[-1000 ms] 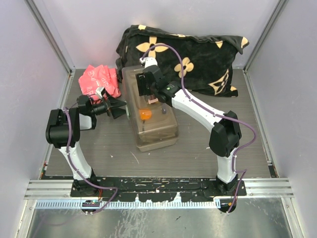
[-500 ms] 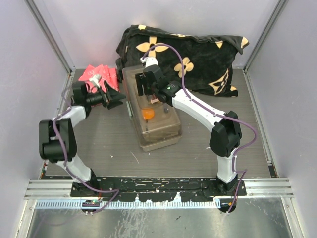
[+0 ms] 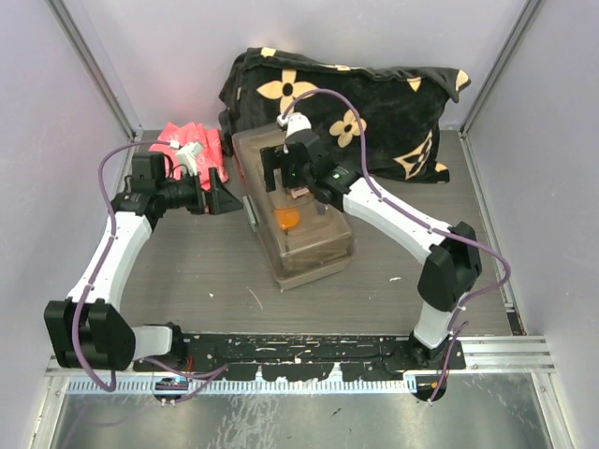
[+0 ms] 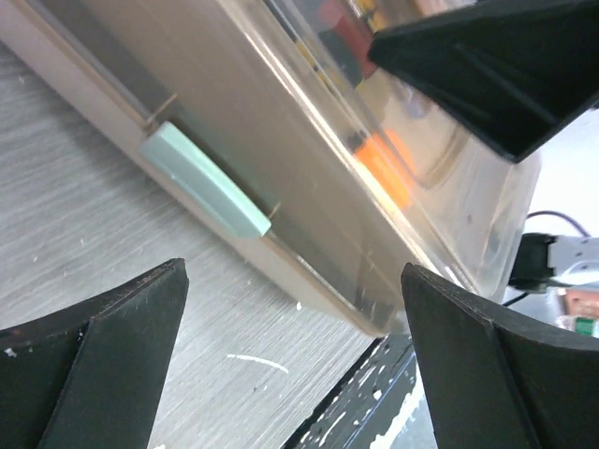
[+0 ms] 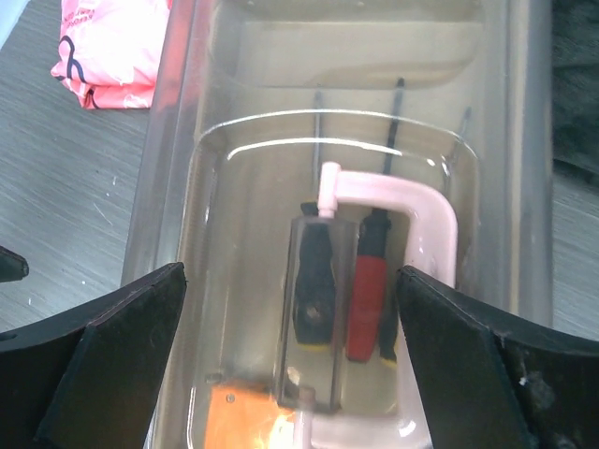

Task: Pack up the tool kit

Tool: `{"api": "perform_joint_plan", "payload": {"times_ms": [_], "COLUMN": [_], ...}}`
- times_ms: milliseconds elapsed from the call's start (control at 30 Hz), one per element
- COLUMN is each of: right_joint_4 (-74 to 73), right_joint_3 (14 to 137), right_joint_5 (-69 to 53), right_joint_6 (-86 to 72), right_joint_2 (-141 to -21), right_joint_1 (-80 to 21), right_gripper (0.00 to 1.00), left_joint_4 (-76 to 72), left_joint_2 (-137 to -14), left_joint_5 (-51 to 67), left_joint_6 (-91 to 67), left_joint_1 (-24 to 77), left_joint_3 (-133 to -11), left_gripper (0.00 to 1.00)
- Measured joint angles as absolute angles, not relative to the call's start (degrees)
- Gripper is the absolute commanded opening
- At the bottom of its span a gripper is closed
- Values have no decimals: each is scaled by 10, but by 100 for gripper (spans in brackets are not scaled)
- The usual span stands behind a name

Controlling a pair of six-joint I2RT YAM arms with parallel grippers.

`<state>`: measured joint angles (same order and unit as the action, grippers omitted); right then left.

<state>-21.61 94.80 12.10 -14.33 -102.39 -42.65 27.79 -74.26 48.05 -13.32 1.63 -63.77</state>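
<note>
The tool kit (image 3: 304,234) is a translucent grey-brown box with its lid down, lying lengthwise mid-table. Through the lid I see a red-handled screwdriver (image 5: 368,295), a black-handled one (image 5: 314,281) and an orange tape measure (image 5: 245,421), under the cream handle (image 5: 416,210). My right gripper (image 3: 295,182) (image 5: 290,365) hovers open over the lid, its fingers either side of the handle and holding nothing. My left gripper (image 3: 225,196) (image 4: 295,374) is open beside the box's left wall, facing its pale latch (image 4: 201,178), and is empty.
A black blanket with cream flowers (image 3: 374,103) is bunched against the back wall behind the box. A pink packet (image 3: 187,150) (image 5: 108,47) lies at the back left, behind my left gripper. Grey walls close in both sides.
My left arm stretched out along the table's left side, lifting its gripper higher. Both grippers opened wider. The box's near end swung slightly to the right.
</note>
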Motion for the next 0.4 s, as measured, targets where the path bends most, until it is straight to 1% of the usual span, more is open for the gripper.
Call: {"api": "perform_joint_plan", "payload": {"times_ms": [200,400], "right_joint_4": [-233,-255], "right_joint_3": [876,831], "right_joint_5": [137,165], "right_joint_6": [-149,-152], "right_joint_2": [-948,-900], "right_joint_1": [-419,-411], "right_gripper": [100,100], "left_joint_4": [324,342], "left_joint_2": [-665,-637], "left_joint_5": [394,373], "left_joint_6": [-92,-69], "left_joint_1": [75,91], "left_joint_3": [-612,-595], "left_gripper": [98,98]}}
